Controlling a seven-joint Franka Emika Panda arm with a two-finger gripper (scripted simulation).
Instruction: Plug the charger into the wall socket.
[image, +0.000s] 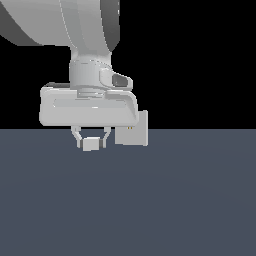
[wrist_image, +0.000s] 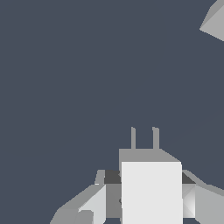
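Charger (image: 90, 144) was clamped between the gripper (image: 91, 142) fingers, one finger (image: 78, 140) tight on each side of the off-white box. You'd have seen it hanging just below the horizon line in the exterior view, not resting on anything visible. Wrist view showed the charger (wrist_image: 151, 192) from close up: bright flat face, two thin prongs (wrist_image: 144, 138) sticking out of its far end, parallel, pointing away from the hand.

Wall socket (image: 132, 129) stood upright just to the exterior view's right of the charger, its upper left part hidden behind the hand body. Two tiny orange-brown holes (image: 129, 127) showed near the visible centre. Charger and socket were near each other but apart; prongs weren't in the holes. In the wrist view only a grey corner of the socket (wrist_image: 214, 22) showed at the frame edge, well off the prong line.

Surface: plain flat dark slate-blue floor (image: 150, 200), no markings. Above the horizon everything was black, no walls. Panda's white wrist and link (image: 90, 45) filled the upper left.
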